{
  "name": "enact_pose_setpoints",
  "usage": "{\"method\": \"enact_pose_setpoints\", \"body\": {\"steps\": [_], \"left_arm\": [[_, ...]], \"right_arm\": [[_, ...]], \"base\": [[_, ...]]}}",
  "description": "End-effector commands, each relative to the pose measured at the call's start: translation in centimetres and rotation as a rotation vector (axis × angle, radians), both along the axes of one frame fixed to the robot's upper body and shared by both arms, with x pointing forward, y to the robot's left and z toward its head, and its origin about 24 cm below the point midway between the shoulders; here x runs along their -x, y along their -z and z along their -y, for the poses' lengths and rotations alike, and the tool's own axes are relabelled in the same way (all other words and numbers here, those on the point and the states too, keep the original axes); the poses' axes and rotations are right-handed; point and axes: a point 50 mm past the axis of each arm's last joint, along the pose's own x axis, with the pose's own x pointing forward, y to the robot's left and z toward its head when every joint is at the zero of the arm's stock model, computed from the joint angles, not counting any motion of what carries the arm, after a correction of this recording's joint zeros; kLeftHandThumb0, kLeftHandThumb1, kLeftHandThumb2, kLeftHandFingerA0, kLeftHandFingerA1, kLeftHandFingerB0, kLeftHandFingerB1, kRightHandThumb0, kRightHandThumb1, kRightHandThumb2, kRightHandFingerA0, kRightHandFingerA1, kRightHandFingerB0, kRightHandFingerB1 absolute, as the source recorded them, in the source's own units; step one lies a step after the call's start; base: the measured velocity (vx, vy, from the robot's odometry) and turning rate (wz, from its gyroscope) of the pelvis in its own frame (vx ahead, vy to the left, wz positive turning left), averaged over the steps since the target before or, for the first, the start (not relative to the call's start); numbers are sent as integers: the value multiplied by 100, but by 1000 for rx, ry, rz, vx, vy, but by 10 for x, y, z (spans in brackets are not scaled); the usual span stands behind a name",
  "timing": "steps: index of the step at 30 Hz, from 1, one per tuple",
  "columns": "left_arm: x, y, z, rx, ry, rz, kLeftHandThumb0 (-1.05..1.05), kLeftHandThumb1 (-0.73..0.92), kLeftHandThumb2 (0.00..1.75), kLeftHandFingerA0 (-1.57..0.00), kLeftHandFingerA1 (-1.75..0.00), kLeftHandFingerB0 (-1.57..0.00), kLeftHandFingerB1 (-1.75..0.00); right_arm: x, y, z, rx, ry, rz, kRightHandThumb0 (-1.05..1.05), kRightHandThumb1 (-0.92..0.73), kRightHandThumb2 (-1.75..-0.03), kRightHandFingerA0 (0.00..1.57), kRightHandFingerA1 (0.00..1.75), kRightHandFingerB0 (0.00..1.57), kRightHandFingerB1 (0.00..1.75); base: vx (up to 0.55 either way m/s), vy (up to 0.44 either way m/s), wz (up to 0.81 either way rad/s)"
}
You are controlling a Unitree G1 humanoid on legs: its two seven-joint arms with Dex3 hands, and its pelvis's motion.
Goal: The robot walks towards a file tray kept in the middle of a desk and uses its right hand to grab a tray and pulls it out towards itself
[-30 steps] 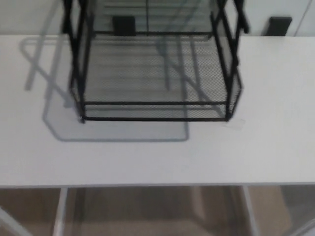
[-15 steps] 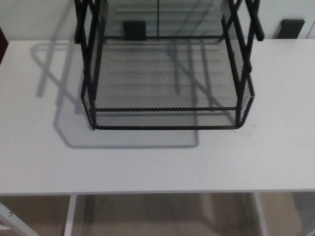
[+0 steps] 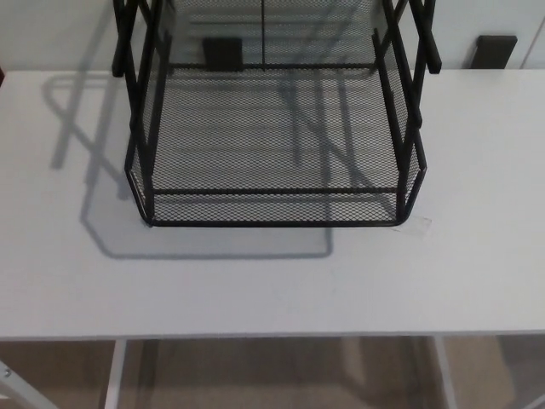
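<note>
A black wire-mesh file tray point(image 3: 272, 136) stands on the white desk point(image 3: 272, 281), in the upper middle of the head view. Its bottom tray has a low mesh front wall point(image 3: 272, 208) facing me. Black upright frame posts point(image 3: 136, 77) rise at both sides and run out of the top of the picture, so the upper trays are cut off. Neither of my hands shows in the view.
The desk's front edge point(image 3: 272, 337) crosses the lower picture, with white legs point(image 3: 115, 375) and a wood-look floor below. Two dark blocks point(image 3: 496, 49) sit at the wall behind the desk. The tray's shadow point(image 3: 94, 170) falls to its left.
The whole picture has shifted as the camera moved: the file tray sits a little lower than a second ago, and sits slightly left of where it was half a second ago.
</note>
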Motion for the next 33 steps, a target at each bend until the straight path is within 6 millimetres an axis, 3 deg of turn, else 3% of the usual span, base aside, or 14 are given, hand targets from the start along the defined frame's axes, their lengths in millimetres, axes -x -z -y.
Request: {"method": "enact_pose_setpoints", "body": {"steps": [1, 4, 5, 10, 13, 14, 15, 19, 20, 22, 24, 28, 31, 33], "left_arm": [[-6, -4, -4, -6, 5, 18, -21, 19, 80, -41, -61, -19, -52], [-8, -4, -2, -25, 43, 18, -25, 19, 81, -37, -59, -20, -52], [-8, -4, -2, -28, 48, 18, -27, 30, 64, -44, -41, -32, -35], [-5, -5, -4, -33, 52, 12, -27, 31, 64, -42, -40, -31, -34], [-4, -5, -4, -36, 57, 10, -29, 30, 64, -42, -40, -31, -35], [-3, -5, -4, -37, 59, 11, -29, 30, 64, -42, -40, -32, -35], [-3, -5, -3, -38, 60, 12, -28, 30, 64, -41, -40, -31, -34], [-3, -4, -4, -32, 39, 6, -25, 29, 64, -42, -40, -31, -34], [-3, -4, -4, -34, 41, 7, -26, 29, 64, -43, -41, -32, -35], [-3, -4, -4, -41, 67, 7, -29, 30, 64, -42, -41, -31, -34], [-4, -5, -3, -46, 82, 5, -30, 31, 63, -42, -40, -31, -34], [-4, -5, -3, -36, 68, 7, -27, 30, 64, -43, -41, -32, -34], [-4, -4, -2, -42, 81, 2, -29, 30, 63, -43, -40, -31, -34], [-4, -4, -2, -40, 79, -2, -25, 31, 64, -42, -40, -31, -34]], "right_arm": [[11, -70, -31, -182, 31, 372, -38, -35, -64, 50, 53, 36, 46], [19, -101, -30, -134, -31, 471, -45, -38, -69, 51, 55, 38, 48], [20, -114, -27, -124, -52, 540, -43, -39, -70, 55, 54, 40, 48], [16, -197, -25, -65, -145, 835, -52, -43, -76, 54, 53, 39, 48], [15, -225, -23, -41, -184, 944, -49, -46, -75, 48, 51, 36, 46], [14, -238, -21, -26, -202, 1005, -41, -57, -57, 54, 40, 37, 35], [13, -250, -20, 3, -219, 1066, -49, -47, -76, 47, 50, 33, 45], [7, -291, -24, 83, -246, 1264, -53, -47, -78, 49, 52, 36, 47], [5, -298, -25, 107, -251, 1309, -48, -57, -58, 59, 41, 42, 35], [3, -324, -31, 188, -261, 1473, -50, -57, -58, 60, 40, 44, 35], [2, -343, -39, 284, -291, 1576, -60, -48, -82, 53, 53, 37, 47], [0, -357, -56, 436, -347, 1680, -57, -48, -80, 47, 50, 34, 45], [-5, -360, -68, 657, -422, 1761, -50, -57, -58, 49, 36, 36, 32], [-16, -358, -80, 782, -545, 1792, -52, -58, -58, 29, 30, 23, 30]], "base": [[0, 0, 0], [0, 0, 0], [0, 0, 0], [0, 0, 0], [0, 0, 0], [0, 0, 0], [0, 0, 0], [0, 0, 0], [0, 0, 0], [0, 0, 0], [0, 0, 0], [0, 0, 0], [0, 0, 0], [0, 0, 0]]}}
